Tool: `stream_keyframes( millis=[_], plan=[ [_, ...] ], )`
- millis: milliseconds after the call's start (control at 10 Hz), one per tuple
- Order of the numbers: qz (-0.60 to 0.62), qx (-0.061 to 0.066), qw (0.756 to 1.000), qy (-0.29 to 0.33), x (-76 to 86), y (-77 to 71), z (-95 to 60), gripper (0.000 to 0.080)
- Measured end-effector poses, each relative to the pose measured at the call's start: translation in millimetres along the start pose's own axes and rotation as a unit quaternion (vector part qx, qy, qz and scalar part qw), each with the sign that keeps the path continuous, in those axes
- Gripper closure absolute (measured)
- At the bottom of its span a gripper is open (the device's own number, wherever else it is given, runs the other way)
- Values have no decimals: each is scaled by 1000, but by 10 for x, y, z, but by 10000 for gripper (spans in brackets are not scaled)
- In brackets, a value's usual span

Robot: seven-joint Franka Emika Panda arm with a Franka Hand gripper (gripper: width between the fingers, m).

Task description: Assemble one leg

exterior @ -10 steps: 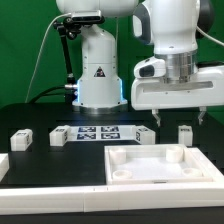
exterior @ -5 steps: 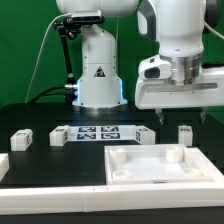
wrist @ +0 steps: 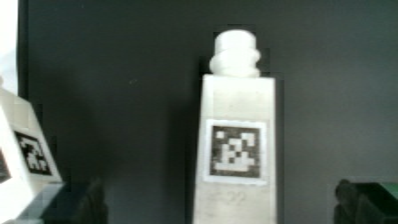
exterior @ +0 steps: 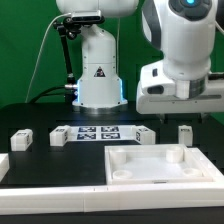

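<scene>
Ext view, nearest first: a white strip (exterior: 50, 203) runs along the front and is cut off by the frame, so what it belongs to can't be told. Behind it the big white tray (exterior: 113, 168) lies flat on the dark bench (exterior: 40, 152), w/ its far side in frame. A white piece (exterior: 3, 165) at the ext view's left edge is only partly in frame.

Next row back: the leg (exterior: 184, 133) sits on the bench just beyond the tray's far corner, at the ext view's right. Whether it touches the tray can't be told. The gripper (exterior: 183, 113) hangs above it w/o contact, its tips hard to make out against the dark. Three more small blocks lie in the same row: one far left (exterior: 20, 140), one mid-left (exterior: 60, 135), one near the leg (exterior: 143, 135). The marker board (exterior: 97, 132) lies between the last two.

Wrist view: the leg (wrist: 237, 150) fills the middle, w/ a square marker on its face and a rounded knob (wrist: 237, 52) at one end; the other end is cut off by the frame. The fingers (wrist: 365, 198) are dark blurs set wide apart w/ the leg between them and nothing touching, so the gripper (wrist: 217, 203) is spread and empty. A second tagged block (wrist: 22, 150) lies beside the leg, apart from it and cut off by the frame.

Farthest: the white robot base (exterior: 97, 70) stands behind the marker board; the arm's top is out of frame.
</scene>
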State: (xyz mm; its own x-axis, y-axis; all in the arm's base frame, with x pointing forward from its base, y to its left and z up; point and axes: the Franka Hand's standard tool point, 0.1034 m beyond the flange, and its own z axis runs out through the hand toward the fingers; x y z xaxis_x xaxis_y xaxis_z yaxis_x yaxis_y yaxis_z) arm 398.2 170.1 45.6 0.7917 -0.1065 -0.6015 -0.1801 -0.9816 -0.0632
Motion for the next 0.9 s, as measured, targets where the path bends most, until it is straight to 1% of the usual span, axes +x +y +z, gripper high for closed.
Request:
stream_keyframes(
  millis=[100, 200, 300, 400, 600, 700, 900],
  plan=[
    [-5, -2, 999, -46, -17, -8, 19, 150],
    [-5, -2, 997, -78, -2, -26, 51, 150],
    [-3, 2, 993, -117, -4, -50, 116, 150],
    [-1, 4, 992, -128, 39, -64, 185, 150],
    [-3, 1, 992, -128, 39, -73, 281, 150],
    [-1, -2, 992, -128, 31, -72, 339, 150],
    [15, -9, 992, -129, 16, -87, 404, 150]
  ],
)
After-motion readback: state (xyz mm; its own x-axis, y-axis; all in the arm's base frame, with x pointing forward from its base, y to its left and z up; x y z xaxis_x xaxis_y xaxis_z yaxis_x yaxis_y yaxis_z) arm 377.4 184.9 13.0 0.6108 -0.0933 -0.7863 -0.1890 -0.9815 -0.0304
